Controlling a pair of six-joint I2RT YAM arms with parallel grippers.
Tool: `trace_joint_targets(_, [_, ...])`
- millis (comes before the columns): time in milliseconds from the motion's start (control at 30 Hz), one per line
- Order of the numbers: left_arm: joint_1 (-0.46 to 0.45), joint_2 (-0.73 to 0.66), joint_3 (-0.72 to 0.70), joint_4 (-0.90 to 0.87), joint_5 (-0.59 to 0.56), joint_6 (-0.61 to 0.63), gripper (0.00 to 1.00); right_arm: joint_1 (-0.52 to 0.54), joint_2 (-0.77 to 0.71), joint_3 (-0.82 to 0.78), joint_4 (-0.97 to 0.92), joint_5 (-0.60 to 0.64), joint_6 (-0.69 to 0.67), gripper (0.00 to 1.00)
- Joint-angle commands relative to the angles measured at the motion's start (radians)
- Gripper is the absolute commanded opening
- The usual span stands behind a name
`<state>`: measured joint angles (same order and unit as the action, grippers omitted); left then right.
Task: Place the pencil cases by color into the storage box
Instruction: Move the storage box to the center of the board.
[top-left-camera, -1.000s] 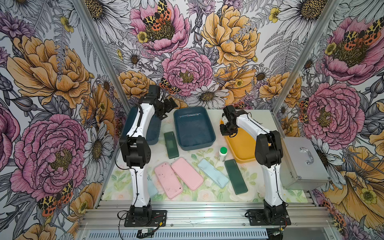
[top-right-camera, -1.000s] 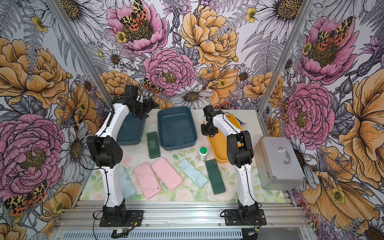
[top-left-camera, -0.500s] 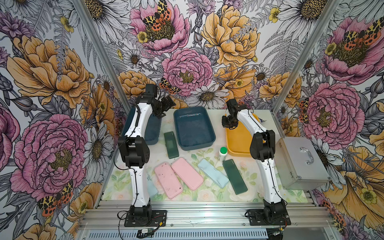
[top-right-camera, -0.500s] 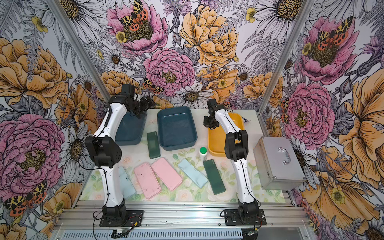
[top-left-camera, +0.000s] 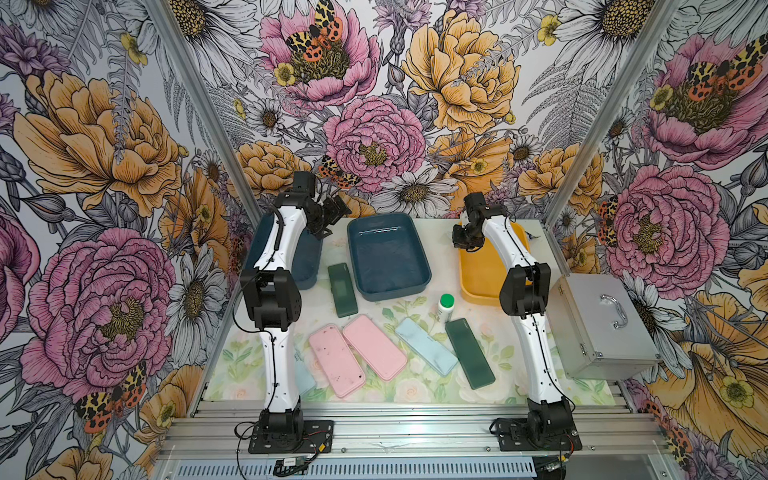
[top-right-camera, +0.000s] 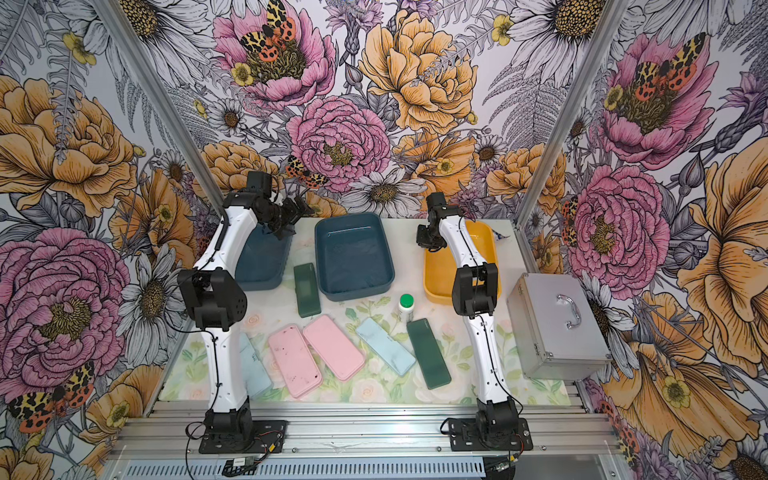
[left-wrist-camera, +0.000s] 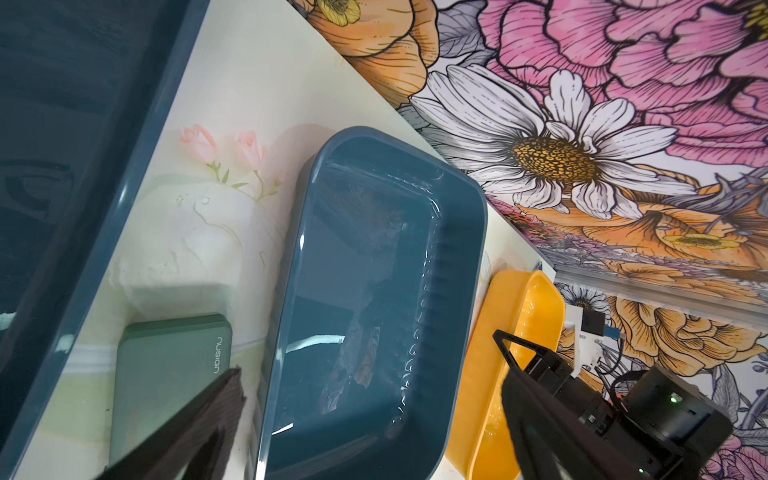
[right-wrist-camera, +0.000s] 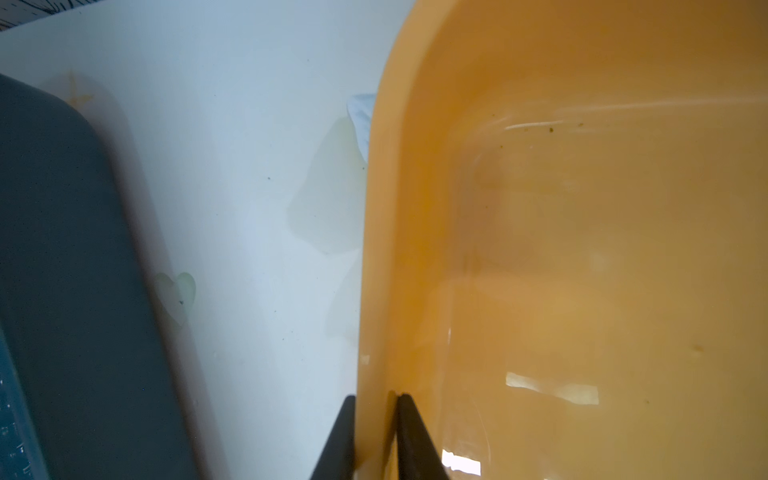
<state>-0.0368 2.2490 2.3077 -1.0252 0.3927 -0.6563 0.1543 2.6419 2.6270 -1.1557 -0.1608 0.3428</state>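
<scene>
left claw (top-left-camera: 330, 218) apart | green case (top-left-camera: 342, 289) at its 6 o'clock, axis 12–6, left arm nearer | right claw (right-wrist-camera: 374, 401) clamped on yellow tray (right-wrist-camera: 376, 249) rim

— What does your floral table (top-left-camera: 419, 392) carry?
— You have two blue bins (top-left-camera: 388, 257) and a yellow bin (top-left-camera: 478, 276) at the back, a white bottle (top-left-camera: 445, 309), six flat pencil cases (top-left-camera: 374, 347), a silver case (top-left-camera: 602, 328) on the right.
</scene>
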Motion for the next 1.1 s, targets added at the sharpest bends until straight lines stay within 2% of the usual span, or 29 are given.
trace_joint_targets(0, [0.011,0.018,0.030,-0.002,0.016,-0.005,0.99,-0.006,0.049,0.068,0.023,-0.068,-0.023,0.19])
trace_joint_targets(267, [-0.002,0.037,0.035,-0.001,0.015,0.009,0.99,-0.012,0.053,0.079,0.064,-0.106,0.003,0.22])
trace_joint_targets(333, [-0.009,0.043,0.036,-0.003,0.011,0.017,0.99,-0.012,0.050,0.078,0.070,-0.110,0.001,0.27])
trace_joint_targets(500, [-0.024,0.058,0.041,-0.006,-0.013,0.039,0.99,-0.010,-0.009,0.025,0.071,-0.058,-0.008,0.46])
trace_joint_targets(667, [-0.037,0.103,0.106,-0.027,-0.063,0.074,0.99,-0.010,-0.115,-0.091,0.121,-0.014,-0.026,0.54])
trace_joint_targets(833, [-0.063,0.156,0.197,-0.066,-0.139,0.116,0.99,0.002,-0.206,-0.170,0.143,0.009,-0.036,0.56])
trace_joint_targets(1067, [-0.098,0.219,0.226,-0.134,-0.252,0.135,0.99,0.027,-0.341,-0.279,0.146,0.041,-0.030,0.55])
